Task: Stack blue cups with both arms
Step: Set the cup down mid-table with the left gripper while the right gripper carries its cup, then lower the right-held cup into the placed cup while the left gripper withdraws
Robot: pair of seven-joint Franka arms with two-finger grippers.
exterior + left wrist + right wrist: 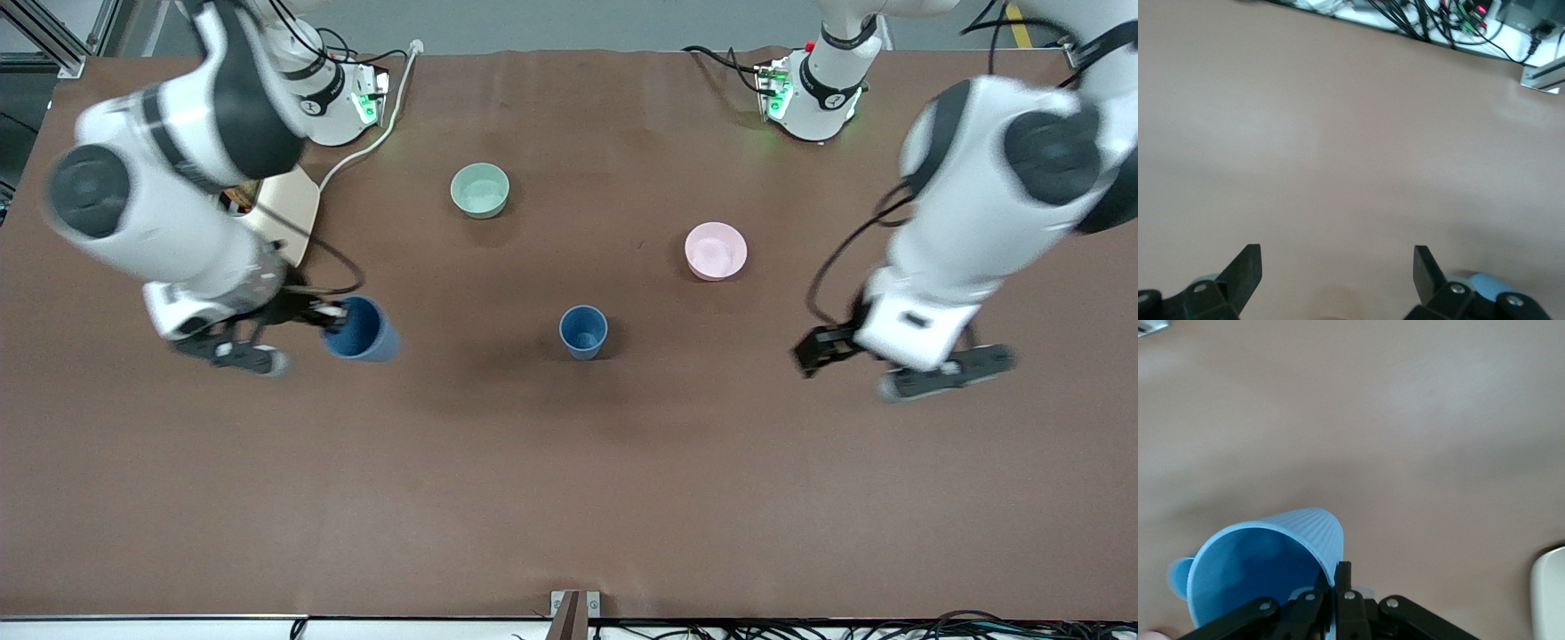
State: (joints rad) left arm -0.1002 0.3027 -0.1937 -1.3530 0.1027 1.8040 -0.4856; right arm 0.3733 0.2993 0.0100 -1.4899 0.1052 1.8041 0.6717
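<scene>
1. While the brown table is lying bare across the lower half of the front frame, the left gripper is hanging over it at the right of centre, fingers released and spread wide with only tabletop showing between them in the left wrist view.
2. At about the same height in the frame, at the left of centre, the right gripper is pinching the rim of one blue cup, fingers clenched on the wall, one inside and one outside; the held cup is appearing tilted, and whether it is touching the table I cannot tell.
3. The second blue cup is standing upright and alone at the frame's centre, between the two grippers and well apart from both.
4. Higher in the frame, right of centre, the pink bowl is sitting near that standing cup.
5. Higher still, toward upper centre, the pale green bowl is sitting apart from everything else.
6. Along the top edge, both arm bases are standing at the table's end, green lights glowing.
</scene>
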